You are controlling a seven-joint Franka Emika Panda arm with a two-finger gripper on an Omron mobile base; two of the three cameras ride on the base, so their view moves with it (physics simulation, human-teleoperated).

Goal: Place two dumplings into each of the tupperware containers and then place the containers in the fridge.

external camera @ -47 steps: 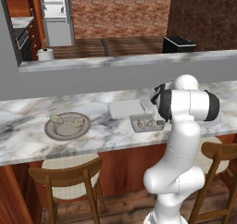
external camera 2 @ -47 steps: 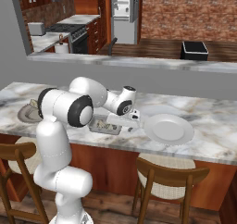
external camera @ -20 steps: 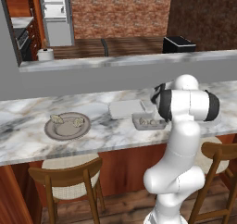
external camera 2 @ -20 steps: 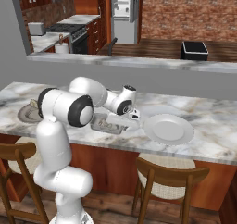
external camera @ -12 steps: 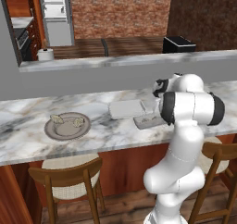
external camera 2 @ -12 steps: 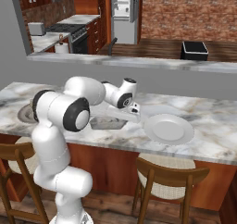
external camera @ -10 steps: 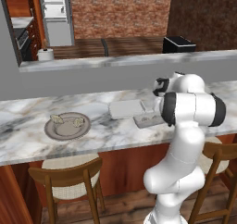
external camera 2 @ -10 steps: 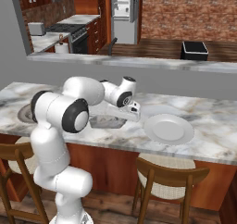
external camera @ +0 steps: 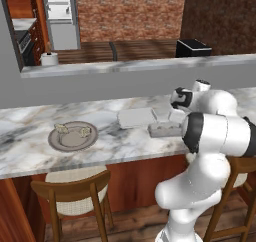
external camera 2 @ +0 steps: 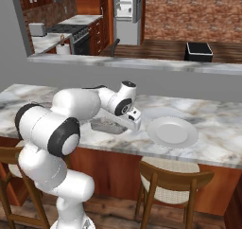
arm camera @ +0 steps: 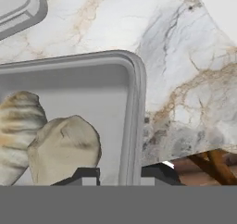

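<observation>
Down at the counter edge, the gripper [arm camera: 119, 174] sits right over the rim of a tupperware container [arm camera: 92, 79], and its two dark finger tips [arm camera: 87, 174] straddle that raised side wall, one inside the tray and one outside. The gap between them is narrow and the wall runs straight through it, so the jaws are clamped on the container's rim. Just inside the inner finger lie two dumplings: one pale beige dumpling [arm camera: 62, 149] almost touches that finger, and a second, ridged dumpling [arm camera: 18, 135] presses against it on the far side from the gripper. Beyond the held tray, a corner of the other container [arm camera: 21, 8] peeks in, apart from the first. On the outer side of the fingers the marble counter [arm camera: 185, 70] ends and wood shows below.

From the left base camera the held tray [external camera: 162, 130] sits just beside the white wrist, with the second container [external camera: 136, 117] a little further along the counter. Well away from the gripper stands a grey-brown plate [external camera: 73, 136] carrying two more dumplings [external camera: 62, 129]. From the right base camera a white plate [external camera 2: 172, 132] rests near the hand on its other side. The fridge [external camera 2: 127, 13] stands far behind, across the kitchen.
</observation>
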